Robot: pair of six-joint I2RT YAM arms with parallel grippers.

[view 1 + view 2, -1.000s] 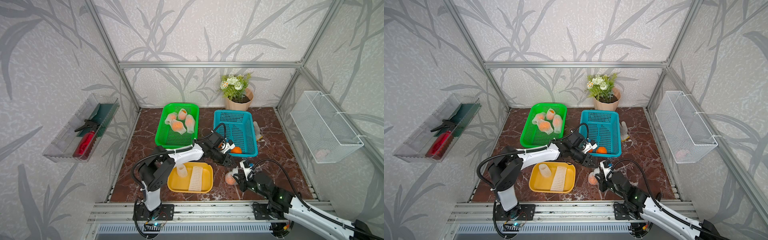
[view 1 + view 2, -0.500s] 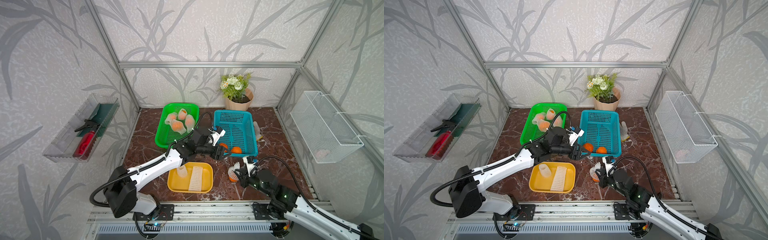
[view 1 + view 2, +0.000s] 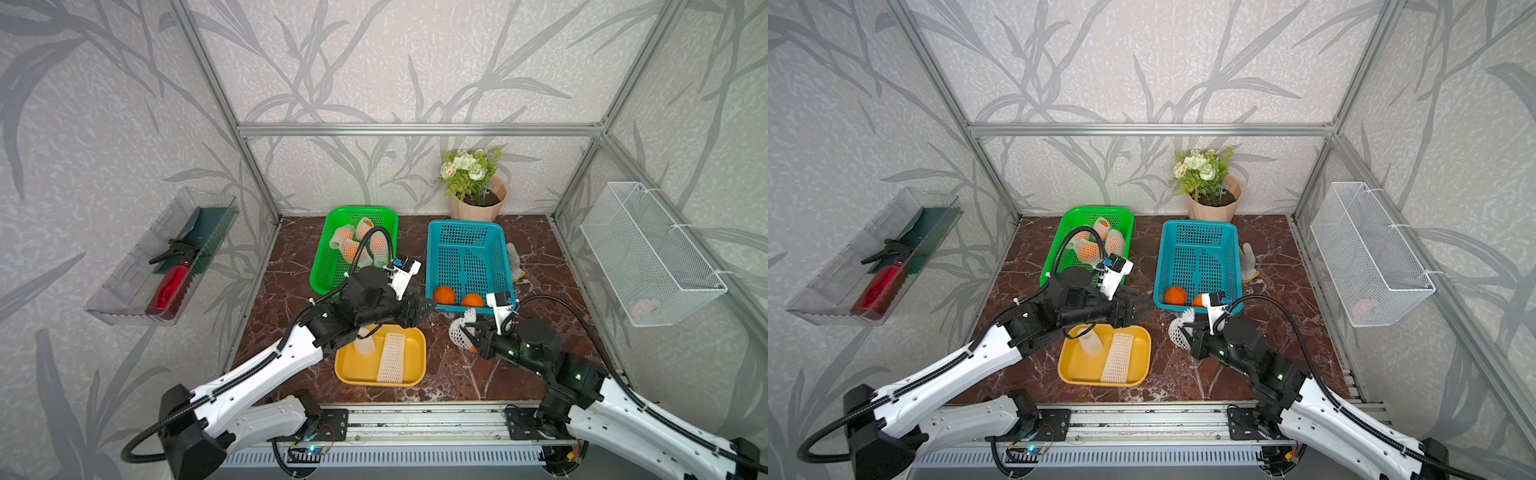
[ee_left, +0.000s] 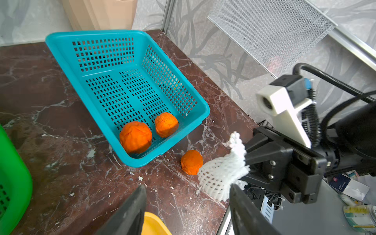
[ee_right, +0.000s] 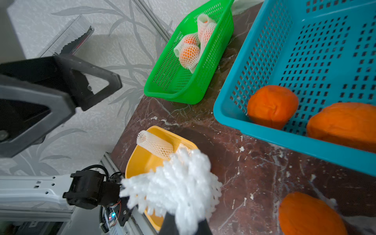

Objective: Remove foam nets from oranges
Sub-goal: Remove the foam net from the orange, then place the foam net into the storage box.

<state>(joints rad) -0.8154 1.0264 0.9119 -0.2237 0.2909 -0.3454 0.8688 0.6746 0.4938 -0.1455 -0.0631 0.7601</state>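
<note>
The right gripper (image 4: 249, 160) pinches an emptied net (image 4: 221, 175) off the desk, probably bound for the tray (image 3: 357, 368). A bare orange (image 4: 191, 162) lies just in front of the blue basket (image 4: 91, 33), a short gap from its outer wall. The left gripper (image 3: 423, 309) hangs wide and empty above open desk between tray and basket, so it has room to drop on that orange.

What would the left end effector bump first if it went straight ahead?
Probably the foam net pinched by the right end effector, though the loose orange beside it is close; depth is unclear.
</note>
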